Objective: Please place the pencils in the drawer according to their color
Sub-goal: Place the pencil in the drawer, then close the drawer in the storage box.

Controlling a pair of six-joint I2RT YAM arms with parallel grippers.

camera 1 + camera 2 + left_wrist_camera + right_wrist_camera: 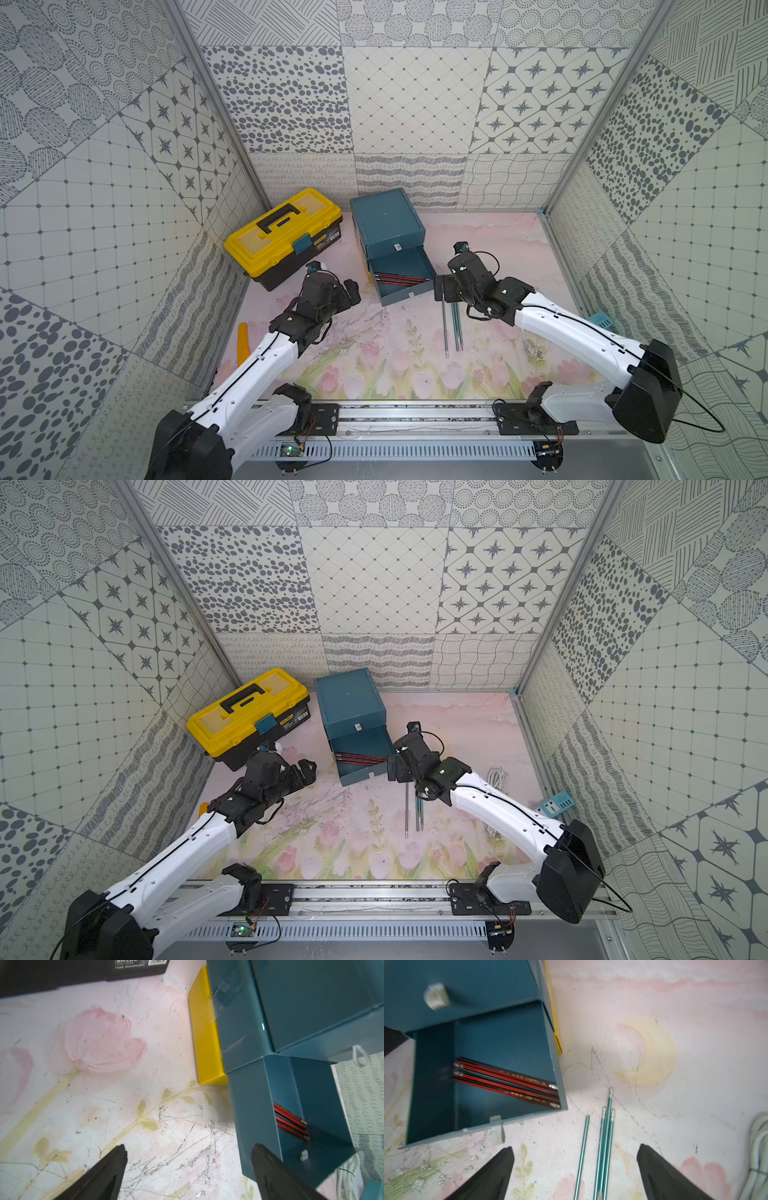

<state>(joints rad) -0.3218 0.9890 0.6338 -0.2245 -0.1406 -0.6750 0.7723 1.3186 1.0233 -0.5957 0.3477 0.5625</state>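
Observation:
The teal drawer cabinet (386,224) stands at the back, its middle drawer (500,1039) pulled open. Several red-and-black striped pencils (401,277) (508,1082) lie slantwise inside it. Several silvery teal pencils (453,328) (606,1136) lie side by side on the mat, just right of the drawer's front. My right gripper (444,289) (575,1146) hovers open and empty over their far ends, beside the drawer's front right corner. My left gripper (353,291) (190,1147) stands open and empty at the drawer's left wall (249,1105). The yellow lowest drawer (205,1043) is shut.
A yellow-lidded black toolbox (282,237) sits left of the cabinet. A coiled white cable (496,777) lies behind my right arm, with a blue power strip (557,804) at the right wall. A yellow strip (243,343) lies at the left wall.

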